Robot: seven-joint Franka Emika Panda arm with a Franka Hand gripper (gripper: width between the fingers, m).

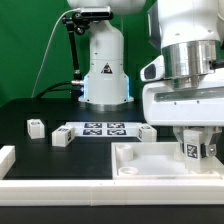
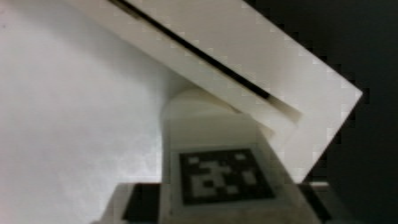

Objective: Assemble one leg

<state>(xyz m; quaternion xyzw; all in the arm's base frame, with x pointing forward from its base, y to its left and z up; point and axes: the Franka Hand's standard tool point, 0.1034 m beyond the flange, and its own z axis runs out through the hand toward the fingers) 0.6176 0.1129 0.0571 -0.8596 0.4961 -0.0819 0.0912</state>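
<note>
Right now my gripper [image 1: 190, 150] pinches the leg [image 1: 189, 151] upright, tag facing out, its long axis pointing straight down toward the white tray-like piece [image 1: 140, 160] beneath it.

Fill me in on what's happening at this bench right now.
A Franka arm is putting furniture together. Its tool is shut on one leg, a small white post with a square tag, and holds it down inside the large white recessed tray piece. The wrist view shows the same leg close against that piece's white wall. Three more small white blocks wait on the black table, one apart and two at the ends of the marker board.
</note>
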